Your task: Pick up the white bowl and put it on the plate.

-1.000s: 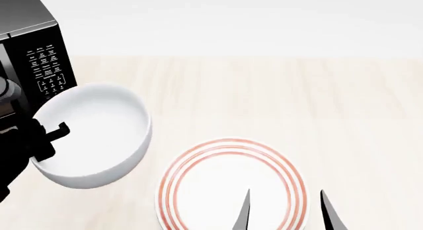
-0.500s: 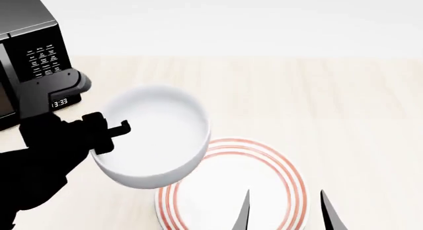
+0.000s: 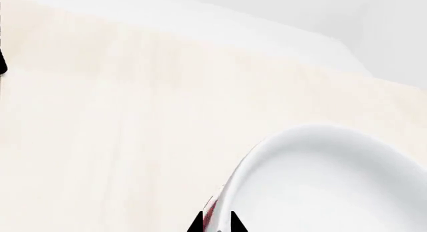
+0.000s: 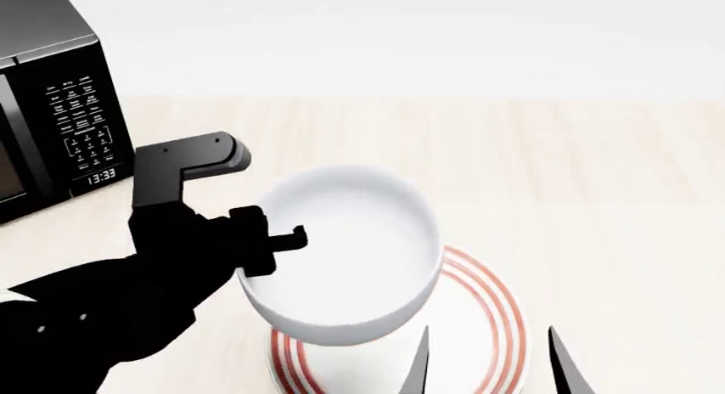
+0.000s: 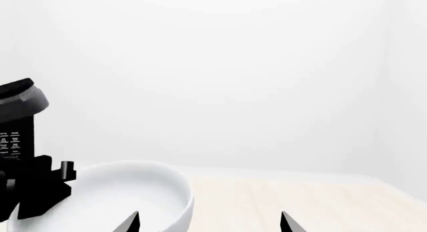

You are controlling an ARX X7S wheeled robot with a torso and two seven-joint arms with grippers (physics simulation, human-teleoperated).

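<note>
The plain white bowl [image 4: 345,254] hangs in the air, gripped at its left rim by my left gripper [image 4: 272,241], which is shut on that rim. The bowl overlaps the left part of the red-ringed plate [image 4: 487,326] lying on the table. In the left wrist view the bowl [image 3: 333,187] fills one corner, its rim between the fingertips [image 3: 195,224], with a sliver of red ring beside it. My right gripper [image 4: 487,360] is open and empty over the plate's near right part. The bowl also shows in the right wrist view [image 5: 113,197].
A black microwave [image 4: 51,114] stands at the far left of the light wooden table [image 4: 566,173]. A white wall runs behind the table.
My left arm has carried the bowl rightward, from beside the microwave to over the plate's left part. The right gripper has not moved.
</note>
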